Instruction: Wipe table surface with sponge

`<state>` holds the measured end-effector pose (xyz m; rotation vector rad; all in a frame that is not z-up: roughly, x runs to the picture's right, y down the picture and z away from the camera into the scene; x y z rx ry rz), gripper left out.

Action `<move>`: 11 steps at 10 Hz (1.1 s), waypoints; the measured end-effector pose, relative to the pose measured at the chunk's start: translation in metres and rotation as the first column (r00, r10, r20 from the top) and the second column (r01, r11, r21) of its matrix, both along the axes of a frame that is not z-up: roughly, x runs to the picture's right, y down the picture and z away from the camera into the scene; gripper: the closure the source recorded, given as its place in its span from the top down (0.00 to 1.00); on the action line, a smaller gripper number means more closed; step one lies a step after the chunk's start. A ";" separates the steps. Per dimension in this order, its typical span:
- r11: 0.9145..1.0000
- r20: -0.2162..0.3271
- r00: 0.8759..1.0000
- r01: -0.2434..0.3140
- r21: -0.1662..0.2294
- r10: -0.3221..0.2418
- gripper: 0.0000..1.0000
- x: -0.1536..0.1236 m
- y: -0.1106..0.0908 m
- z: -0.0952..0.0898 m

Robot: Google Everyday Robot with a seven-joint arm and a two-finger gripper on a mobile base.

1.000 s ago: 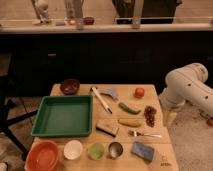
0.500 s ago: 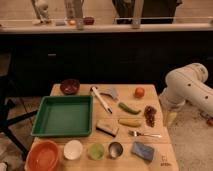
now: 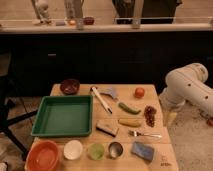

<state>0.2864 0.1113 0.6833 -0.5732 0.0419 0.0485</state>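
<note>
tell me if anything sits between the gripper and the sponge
Nothing visible blocks it. The gripper hangs beside the table's right edge; the sponge lies near the front right corner, with the fork just behind it.

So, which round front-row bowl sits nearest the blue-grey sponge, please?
The small silver metal cup, rightmost, beside the sponge; the gripper hangs past the table's right edge.

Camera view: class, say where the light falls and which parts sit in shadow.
Camera view: the table surface is warmly, evenly lit, the sponge near its front right corner clear to see; the cabinet fronts behind lie in deep shadow, the counter above them bright. The claw hangs beside the table's right edge, pale against the floor.
</note>
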 end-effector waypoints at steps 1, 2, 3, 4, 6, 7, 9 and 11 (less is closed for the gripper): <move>1.000 0.000 1.000 0.000 0.000 0.000 0.80 0.000 0.000 0.000; 1.000 0.000 1.000 0.000 0.000 0.000 0.80 0.000 0.000 0.000; 1.000 0.000 1.000 0.000 0.000 0.000 0.80 0.000 0.000 0.000; 1.000 0.000 1.000 0.000 0.000 0.000 0.80 0.000 0.000 0.000; 1.000 0.000 1.000 0.000 0.000 0.000 0.80 0.000 0.000 0.000; 1.000 -0.001 1.000 0.000 0.001 0.000 0.80 0.000 0.000 0.000; 1.000 -0.004 1.000 -0.022 0.021 0.022 0.80 -0.004 0.008 -0.005; 0.998 -0.008 0.999 -0.043 0.035 0.044 0.80 -0.011 0.032 -0.016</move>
